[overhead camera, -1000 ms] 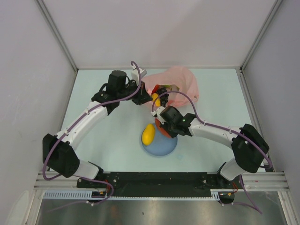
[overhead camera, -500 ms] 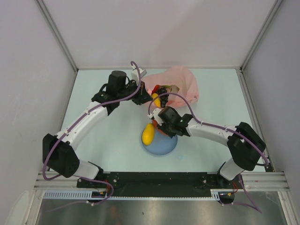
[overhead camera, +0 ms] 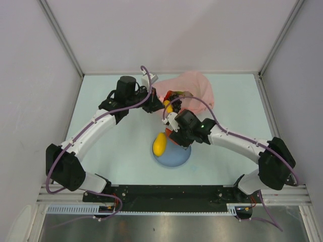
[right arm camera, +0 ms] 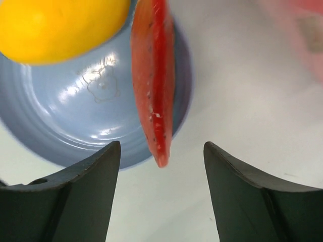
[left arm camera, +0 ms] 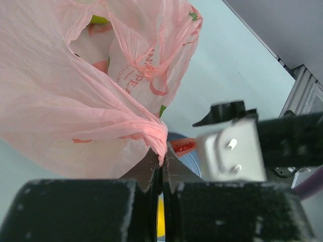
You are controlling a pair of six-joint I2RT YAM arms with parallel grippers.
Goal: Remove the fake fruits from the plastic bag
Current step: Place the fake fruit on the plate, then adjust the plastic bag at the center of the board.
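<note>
- Top external: the pink bag (overhead camera: 197, 89) lies at the far middle of the table (overhead camera: 111, 146), its mouth facing the arms, with fruits (overhead camera: 170, 103) showing in the opening.
- The left gripper (overhead camera: 153, 104) is at the left edge of the bag mouth.
- The right gripper (overhead camera: 173, 132) hangs over the far rim of the blue plate (overhead camera: 174, 159), just near of the bag.
- A yellow fruit (overhead camera: 159, 145) lies on the plate's left side.
- Left wrist: the left gripper (left arm camera: 162, 169) has its jaws pressed together on a bunched fold of the bag (left arm camera: 60, 96), which spreads up and away from it.
- Something green shows through the plastic at the top.
- Past the fold are the plate's rim (left arm camera: 194, 164) and a red slice (left arm camera: 182, 147).
- Right wrist: the right gripper (right arm camera: 160, 151) is spread wide above the plate (right arm camera: 91, 121).
- The red slice (right arm camera: 154, 75) lies between the fingers (right arm camera: 75, 186), touching neither, its tip over the plate's rim.
- The yellow fruit (right arm camera: 55, 22) rests on the plate, just beside the slice.
- The bag (right arm camera: 303, 30) is a pink blur at the upper right.
</note>
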